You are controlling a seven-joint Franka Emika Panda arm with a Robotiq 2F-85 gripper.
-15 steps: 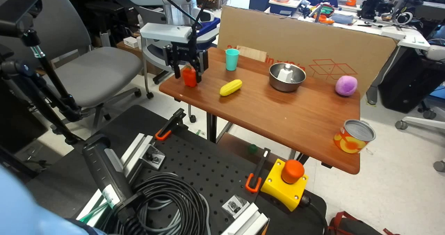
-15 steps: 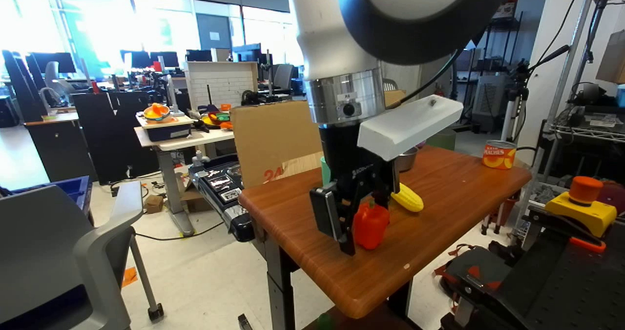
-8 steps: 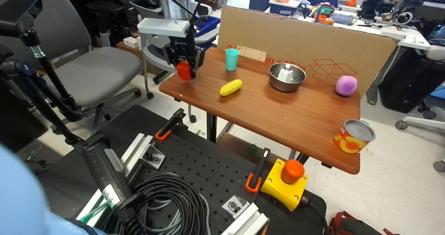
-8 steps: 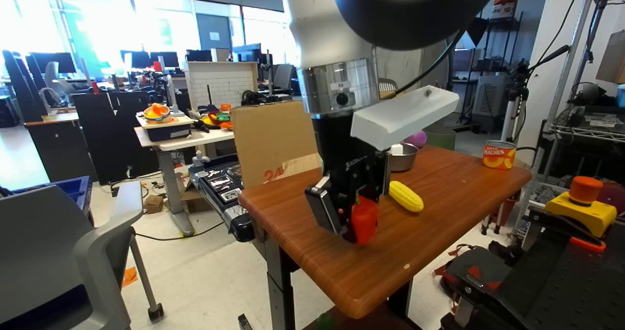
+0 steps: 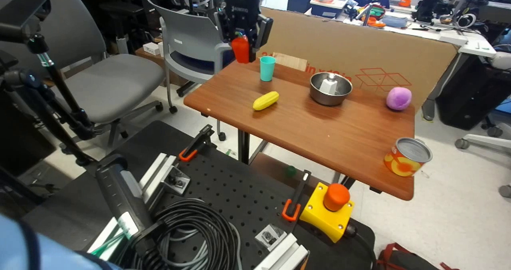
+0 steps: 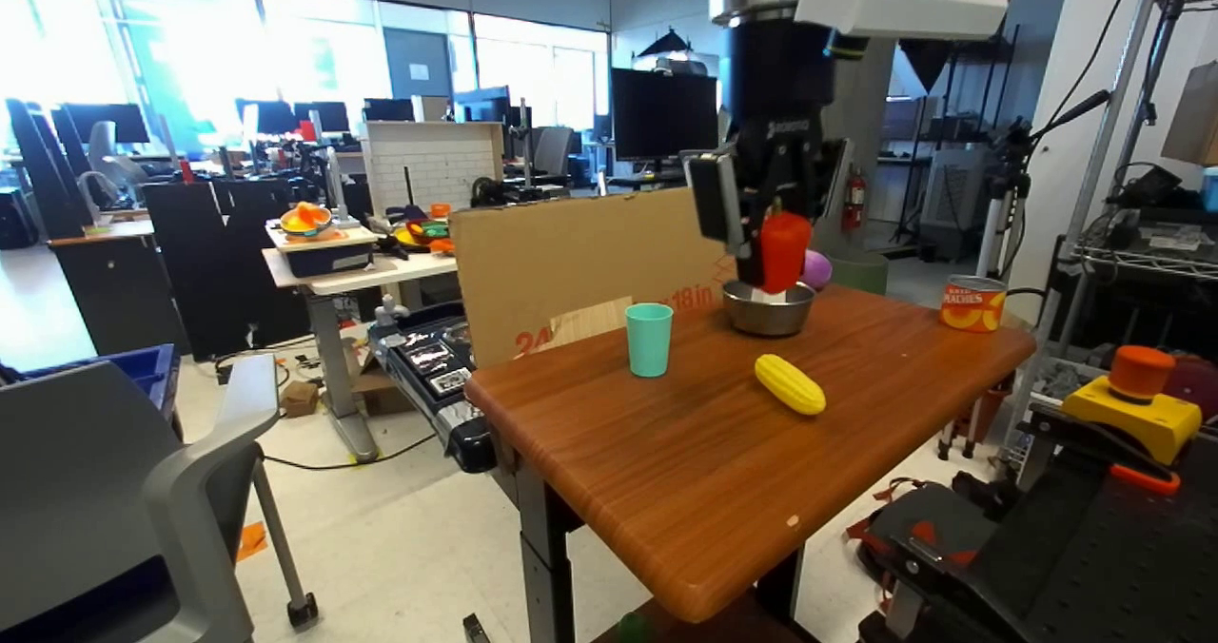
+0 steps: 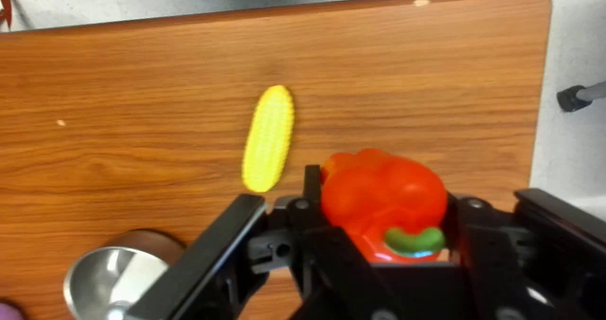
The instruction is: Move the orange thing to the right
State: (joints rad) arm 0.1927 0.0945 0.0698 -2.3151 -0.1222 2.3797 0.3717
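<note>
The orange thing, a red-orange toy pepper (image 7: 383, 192) with a green stem, is pinched between the two black fingers (image 7: 312, 182) in the wrist view. In both exterior views the pepper (image 5: 240, 50) (image 6: 785, 251) hangs well above the brown tabletop (image 5: 303, 122), stem up and slightly tilted. My gripper (image 5: 242, 49) is shut on its sides, over the table's far left part in an exterior view. One finger partly hides the pepper there.
A teal cup (image 5: 267, 68) stands below and close by. A yellow corn piece (image 5: 266, 100), a steel bowl (image 6: 767, 315) with a white object inside, a purple ball (image 5: 398, 98) and a peach can (image 5: 407, 157) are on the table. A cardboard sheet (image 5: 343, 42) rises behind.
The fingers were open around the pepper on the table, then closed on it. The pepper has been lifted high and carried toward the cardboard, away from the table's near left corner.
</note>
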